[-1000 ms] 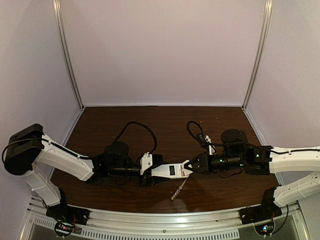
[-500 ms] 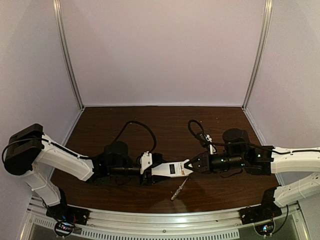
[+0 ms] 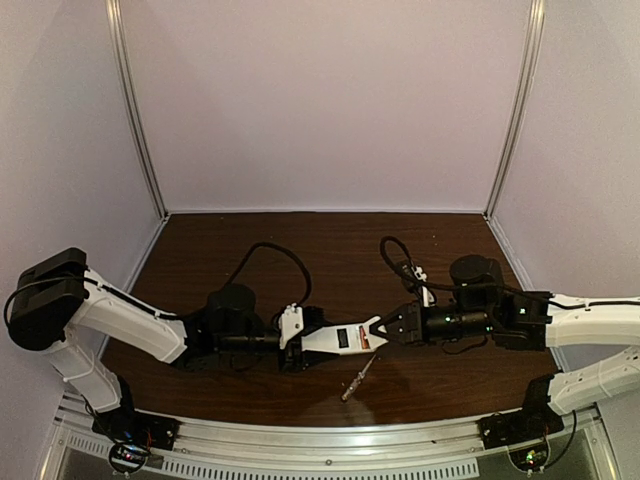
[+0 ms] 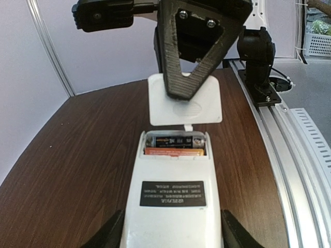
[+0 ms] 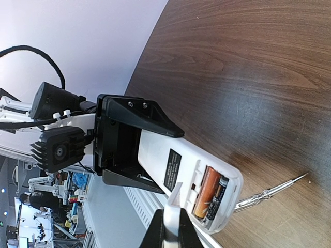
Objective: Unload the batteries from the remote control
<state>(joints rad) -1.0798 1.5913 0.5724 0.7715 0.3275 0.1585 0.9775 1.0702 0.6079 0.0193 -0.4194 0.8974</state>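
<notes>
Left gripper [image 3: 303, 343]: clamped on the near-left end of the remote control [image 4: 173, 206], one finger on each long side.
Remote control: over the near middle of the table [image 3: 330, 260], white back with a black label up, compartment open at its right end.
Batteries [image 4: 175, 151]: two side by side in the compartment, one orange, one dark.
Right gripper [image 5: 170, 217]: pinching the small white cover [image 4: 207, 108], held just off the remote's open end.
Screwdriver [image 3: 357, 379]: lying on the table, just near of the remote.
</notes>
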